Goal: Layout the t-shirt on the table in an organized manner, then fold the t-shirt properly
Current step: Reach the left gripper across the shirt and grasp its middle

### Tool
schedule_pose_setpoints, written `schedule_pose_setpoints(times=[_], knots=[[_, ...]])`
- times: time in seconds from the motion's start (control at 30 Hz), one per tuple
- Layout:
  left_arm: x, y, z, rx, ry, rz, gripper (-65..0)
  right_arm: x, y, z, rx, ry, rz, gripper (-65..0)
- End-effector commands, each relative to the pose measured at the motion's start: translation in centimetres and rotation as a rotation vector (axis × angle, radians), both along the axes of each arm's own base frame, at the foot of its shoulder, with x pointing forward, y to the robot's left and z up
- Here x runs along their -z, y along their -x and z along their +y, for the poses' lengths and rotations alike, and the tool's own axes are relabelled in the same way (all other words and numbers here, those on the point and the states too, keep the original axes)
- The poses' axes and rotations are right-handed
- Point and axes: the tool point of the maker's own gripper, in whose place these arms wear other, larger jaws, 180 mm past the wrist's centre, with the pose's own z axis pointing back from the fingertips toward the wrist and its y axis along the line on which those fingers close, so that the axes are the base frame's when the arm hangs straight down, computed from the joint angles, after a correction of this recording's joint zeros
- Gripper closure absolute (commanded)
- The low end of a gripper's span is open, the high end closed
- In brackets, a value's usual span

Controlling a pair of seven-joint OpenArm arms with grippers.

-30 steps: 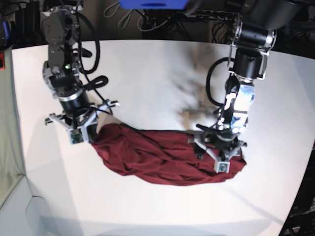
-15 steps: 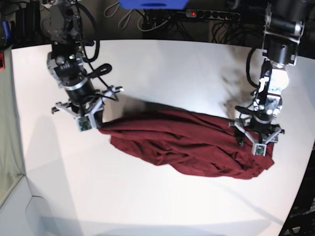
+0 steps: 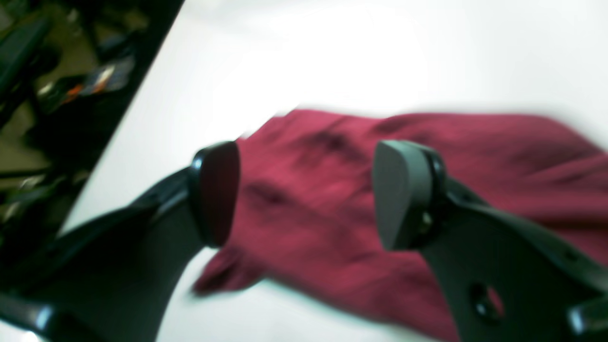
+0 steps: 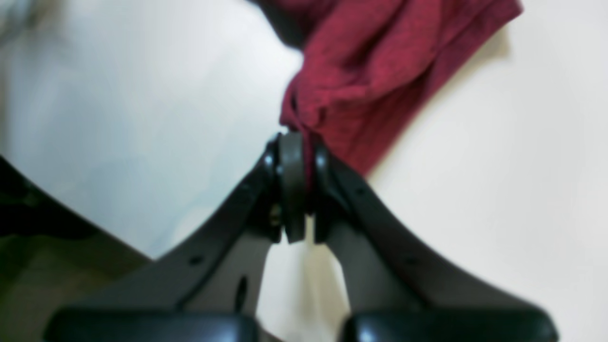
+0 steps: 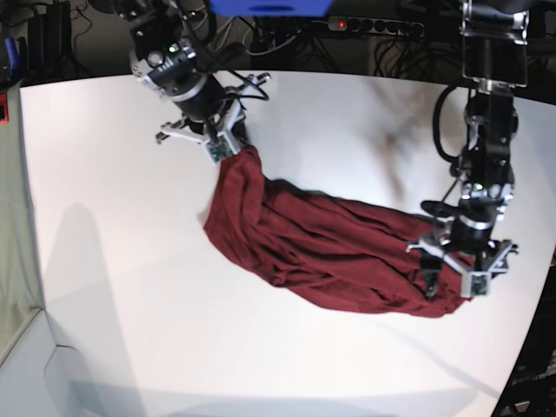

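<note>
Right pincer clamped tight on a bunched fold of the t-shirt, reaching in over the desk. Left pincer spread wide above the cloth's other end, close to the desk's side edge, gripping nothing.

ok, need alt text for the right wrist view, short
The right tool is shut on a bunched corner of the maroon t-shirt, seen from just behind its black fingers. The rest of the shirt trails away toward the top of the frame over the white table. The image is soft and slightly blurred.
</note>
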Motion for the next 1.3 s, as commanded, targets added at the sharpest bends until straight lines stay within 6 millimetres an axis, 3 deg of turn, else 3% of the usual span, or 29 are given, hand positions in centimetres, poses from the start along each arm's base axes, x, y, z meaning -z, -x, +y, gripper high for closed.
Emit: schedule_pose_setpoints(times=[0.0, 0.1, 0.2, 0.3, 0.37, 0.5, 0.63, 1.0, 1.17, 1.27], knots=[[-3.7, -1.6, -1.9, 0.041, 0.014, -0.111, -42.7, -0.5, -0.4, -0.1, -0.004, -0.003, -0.027, 0.0], [-5.4, -3.4, -8.7, 0.169, 0.05, -0.153, -42.7, 0.3, 0.0, -0.3, -0.006, 0.008, -0.007, -5.2], [-5.8, -4.8, -15.7, 0.316, 0.054, -0.15, -42.7, 0.6, 0.3, -1.0, -0.019, 0.033, -0.001, -12.7], [-4.6, -6.1, -22.2, 0.437, 0.032, -0.098, -42.7, 0.8, 0.9, -1.1, -0.019, 0.035, 0.01, -18.5], [-3.2, -6.7, -24.9, 0.486, -0.001, -0.051, -42.7, 0.5, 1.0, -1.1, -0.018, 0.032, 0.006, -20.2], [-0.5, -7.3, -26.9, 0.532, -0.076, 0.03, -42.8, 0.3, 1.4, -1.0, -0.019, 0.027, 0.007, -20.8], [1.6, -6.7, -28.4, 0.585, -0.147, 0.083, -42.8, 0.4, 1.5, -1.0, -0.019, 0.028, 0.009, -20.8], [3.8, -3.3, -32.9, 0.883, -0.596, 0.022, -42.8, 0.4, 1.5, -1.1, -0.017, 0.029, 0.009, -20.8], [3.7, -2.5, -35.1, 0.952, -0.71, -0.032, -42.8, 0.4, 1.5, -1.1, -0.017, 0.03, 0.011, -20.8], [6.2, -1.7, -35.0, 1.036, -0.812, 0.061, -42.8, 0.4, 1.4, -1.1, -0.017, 0.03, 0.009, -20.8]])
